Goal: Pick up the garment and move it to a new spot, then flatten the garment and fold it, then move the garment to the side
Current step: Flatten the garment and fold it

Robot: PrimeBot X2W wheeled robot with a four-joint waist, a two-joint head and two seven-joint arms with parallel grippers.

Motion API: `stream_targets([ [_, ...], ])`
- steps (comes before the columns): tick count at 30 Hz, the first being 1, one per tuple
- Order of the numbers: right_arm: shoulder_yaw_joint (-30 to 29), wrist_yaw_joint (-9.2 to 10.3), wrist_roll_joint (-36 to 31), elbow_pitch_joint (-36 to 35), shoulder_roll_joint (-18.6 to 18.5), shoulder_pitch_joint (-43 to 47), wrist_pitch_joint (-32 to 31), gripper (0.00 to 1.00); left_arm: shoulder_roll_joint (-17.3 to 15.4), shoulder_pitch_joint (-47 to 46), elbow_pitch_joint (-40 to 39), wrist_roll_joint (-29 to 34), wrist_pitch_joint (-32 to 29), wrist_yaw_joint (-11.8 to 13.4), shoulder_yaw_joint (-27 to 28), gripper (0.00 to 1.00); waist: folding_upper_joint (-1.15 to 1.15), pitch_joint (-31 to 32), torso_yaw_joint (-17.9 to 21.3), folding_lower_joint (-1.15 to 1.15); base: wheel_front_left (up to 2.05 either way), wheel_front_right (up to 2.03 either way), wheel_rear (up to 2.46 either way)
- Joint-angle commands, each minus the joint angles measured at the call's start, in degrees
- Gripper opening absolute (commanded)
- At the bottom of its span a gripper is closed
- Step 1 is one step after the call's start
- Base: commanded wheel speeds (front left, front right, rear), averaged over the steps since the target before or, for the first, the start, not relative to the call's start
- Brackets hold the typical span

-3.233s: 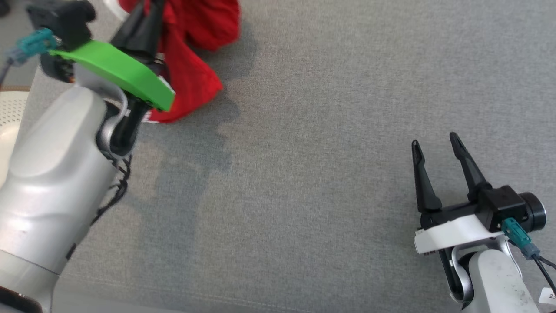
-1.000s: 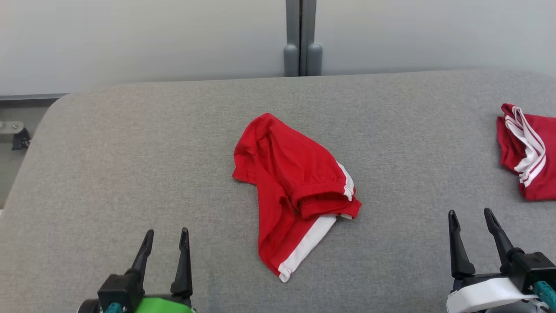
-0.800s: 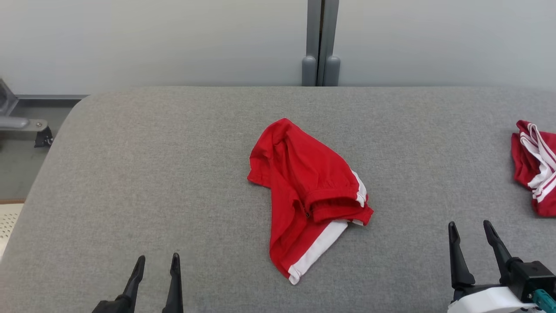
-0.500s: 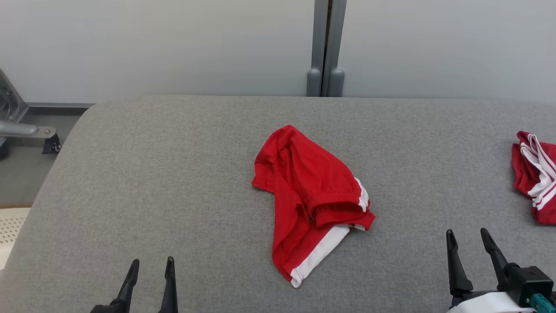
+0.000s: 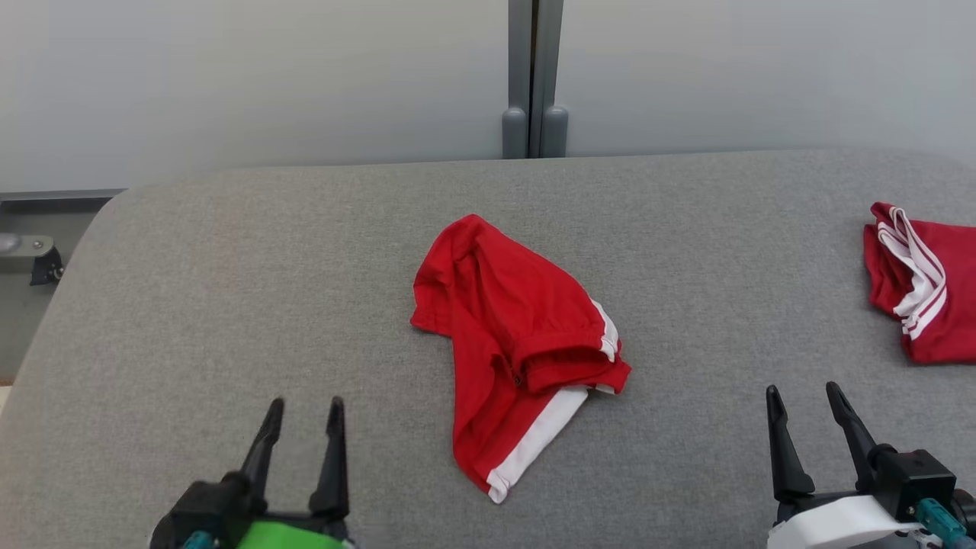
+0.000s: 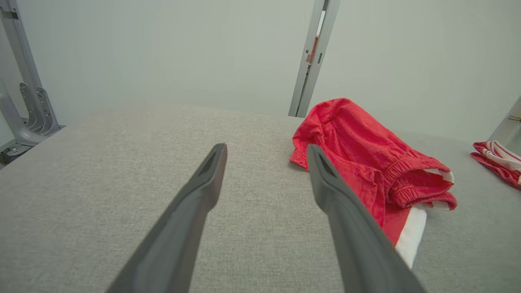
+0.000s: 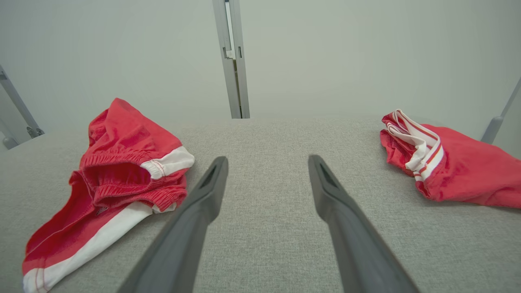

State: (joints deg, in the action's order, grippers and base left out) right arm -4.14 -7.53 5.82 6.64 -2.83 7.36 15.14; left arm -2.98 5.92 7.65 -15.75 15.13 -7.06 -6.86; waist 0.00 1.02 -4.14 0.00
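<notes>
Both grippers, left gripper (image 5: 303,415) and right gripper (image 5: 802,402), flank the garment (image 5: 518,343).

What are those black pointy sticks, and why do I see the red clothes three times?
Those sticks are a robot's fingers. It has two arms, and each ends in a gripper with two long dark fingers.

There are three cameras. One sits on the robot's head and looks down at a soft grey table. There the left gripper is at the bottom left and the right gripper at the bottom right. The other two cameras sit on the wrists and look along the fingers, so you see the left gripper and right gripper up close.

In the middle lies a crumpled pair of red shorts with a white stripe. You see it from three sides. A second red garment with thin white stripes lies far right.

Both grippers are open and hold nothing.
</notes>
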Motion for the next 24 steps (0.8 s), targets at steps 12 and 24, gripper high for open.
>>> stream_targets([
  [12, 3.4, 0.09, 2.6, -1.9, -0.1, -7.6, 0.0, 1.0, -0.1, -21.9, 7.9, -12.9, -7.0, 0.0, -26.9, 1.0, 0.0, -10.1, 11.3, 0.0, 0.0, 0.0, 0.0],
  [24, 2.5, 0.09, 3.6, -2.7, -0.1, -7.5, 0.0, 1.0, -0.1, -27.8, 18.5, -14.9, -9.8, 7.1, -31.5, 1.0, 0.0, -13.0, 17.6, 0.0, 0.0, 0.0, 0.0],
])
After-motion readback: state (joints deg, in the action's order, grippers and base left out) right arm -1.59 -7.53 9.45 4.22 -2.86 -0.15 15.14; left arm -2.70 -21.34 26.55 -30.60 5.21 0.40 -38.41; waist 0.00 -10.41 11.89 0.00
